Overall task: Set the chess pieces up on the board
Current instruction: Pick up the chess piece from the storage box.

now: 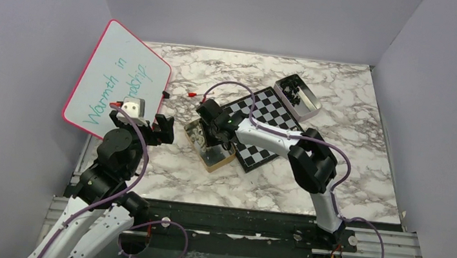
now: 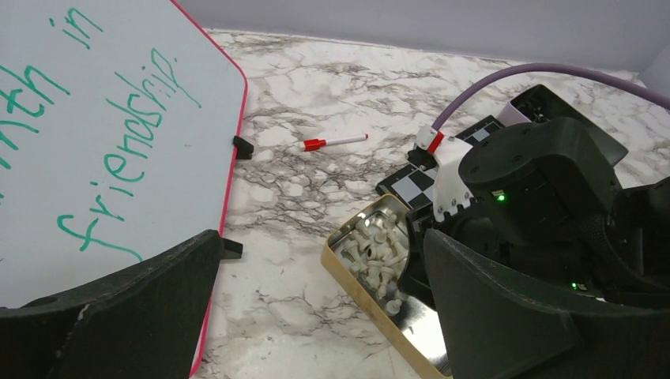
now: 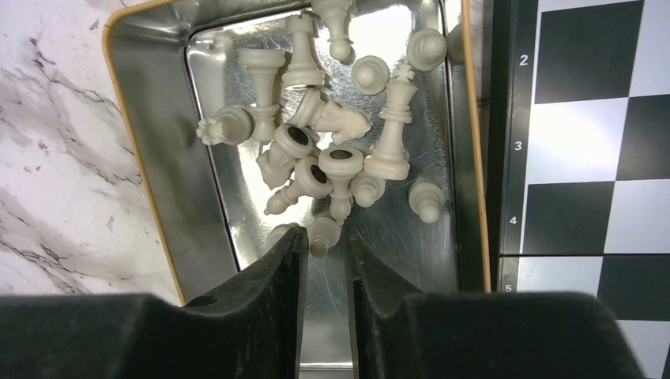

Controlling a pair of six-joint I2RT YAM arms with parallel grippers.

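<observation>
At the near left of the surface, the jaws of the left arm stand wide with nothing between them, beside the whiteboard. Farther in, the jaws of the right arm reach down into a tin of chess pieces and close in on a pale piece. This tin lies just beside the board, and a second tin sits at the board's far corner.

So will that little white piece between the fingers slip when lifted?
Possibly: the white piece looks smooth and tiny, not yet pinched by the right gripper's tips. Probably light. Its round body might roll if dropped into the tin.
</observation>
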